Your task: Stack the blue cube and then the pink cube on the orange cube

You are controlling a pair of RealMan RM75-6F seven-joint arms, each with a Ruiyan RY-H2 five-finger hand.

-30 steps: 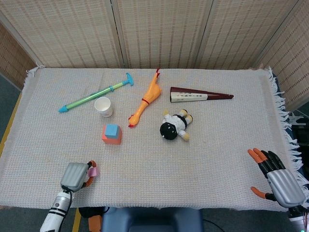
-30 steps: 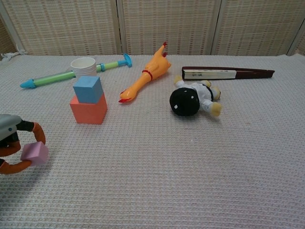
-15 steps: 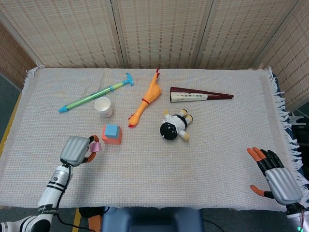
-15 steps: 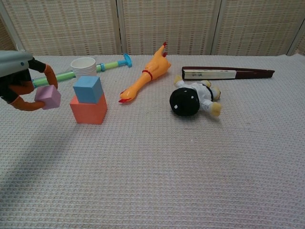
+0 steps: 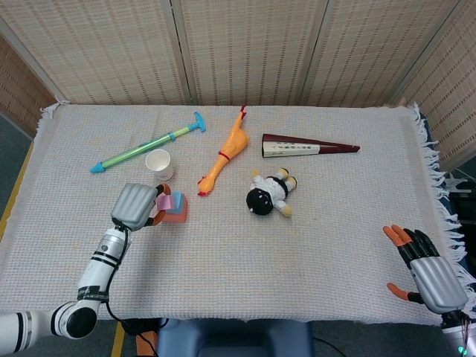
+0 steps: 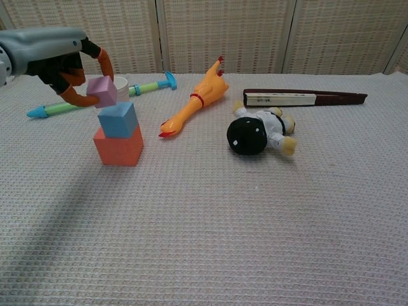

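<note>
The orange cube [image 6: 119, 147] stands on the cloth with the blue cube [image 6: 117, 119] on top of it. My left hand [image 6: 60, 58] pinches the pink cube [image 6: 102, 91] in the air, just above and slightly left of the blue cube, apart from it. From the head camera the left hand [image 5: 136, 206] covers only the left edge of the stack, with the pink cube [image 5: 164, 201] and the orange cube [image 5: 177, 216] showing at its right. My right hand [image 5: 428, 271] hovers open near the front right corner of the table, far from the cubes.
A white paper cup [image 5: 160, 163] and a green-and-blue water squirter [image 5: 146, 150] lie behind the stack. A rubber chicken [image 5: 224, 154], a black-and-white plush doll [image 5: 269, 193] and a closed dark red fan [image 5: 309, 147] lie to the right.
My left hand has carried the pink cube up and rightward from the front left of the table to just over the blue cube. The right hand has barely shifted.
</note>
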